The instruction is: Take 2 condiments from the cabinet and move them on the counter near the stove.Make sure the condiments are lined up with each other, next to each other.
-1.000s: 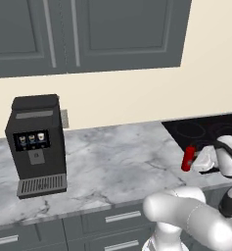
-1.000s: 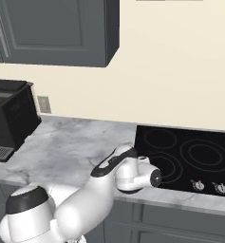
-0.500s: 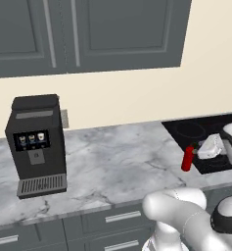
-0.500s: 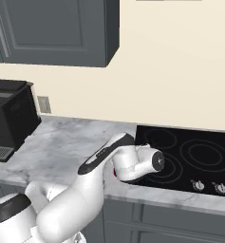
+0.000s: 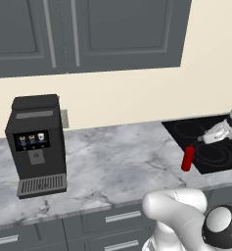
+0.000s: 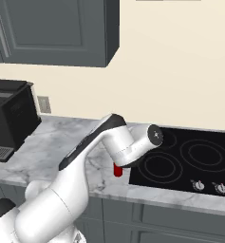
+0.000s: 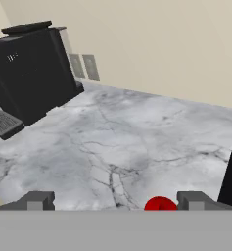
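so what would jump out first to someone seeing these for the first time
Probably the red squeeze bottle, standing upright on the marble counter right beside the black cooktop, the one bright spot among the greys. Next, the white arm bending over it, its gripper open and drawn back clear of the bottle's top. Then the black coffee machine at the counter's far left.

Rendered home kitchen: dark grey wall cabinet (image 5: 88,34) over veined marble counter (image 5: 112,166), black glass stove (image 6: 190,156) with knobs, black coffee machine (image 5: 36,142), grey drawers (image 5: 112,220) below.
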{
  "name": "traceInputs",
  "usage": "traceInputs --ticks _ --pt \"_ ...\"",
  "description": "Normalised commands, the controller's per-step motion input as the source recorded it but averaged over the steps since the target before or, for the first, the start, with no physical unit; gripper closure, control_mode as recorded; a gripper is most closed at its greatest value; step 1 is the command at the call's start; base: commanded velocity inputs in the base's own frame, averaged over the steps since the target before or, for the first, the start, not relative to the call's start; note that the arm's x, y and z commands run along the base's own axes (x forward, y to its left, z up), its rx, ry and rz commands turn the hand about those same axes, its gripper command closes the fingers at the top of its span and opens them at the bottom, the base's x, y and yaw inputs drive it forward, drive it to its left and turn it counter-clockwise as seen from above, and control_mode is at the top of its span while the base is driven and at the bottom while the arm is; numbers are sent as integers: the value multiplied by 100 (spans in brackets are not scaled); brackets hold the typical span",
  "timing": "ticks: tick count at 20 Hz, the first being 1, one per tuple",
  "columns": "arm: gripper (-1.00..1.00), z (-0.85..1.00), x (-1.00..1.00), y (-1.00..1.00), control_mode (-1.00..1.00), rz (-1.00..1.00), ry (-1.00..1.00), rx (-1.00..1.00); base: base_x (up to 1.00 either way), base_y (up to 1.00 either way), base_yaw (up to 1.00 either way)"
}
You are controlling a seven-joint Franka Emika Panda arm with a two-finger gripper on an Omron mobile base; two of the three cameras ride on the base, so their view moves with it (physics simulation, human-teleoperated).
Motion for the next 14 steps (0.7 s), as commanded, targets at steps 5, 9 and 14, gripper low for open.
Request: traceInputs --ticks 5,9,14 --pt "-100 66 -19 47 -100 -17 15 -5 0 0 0" --pt "-100 35 -13 69 -100 -26 20 -16 0 0 0" --pt "-100 14 -6 71 -100 -33 16 -10 0 0 0"
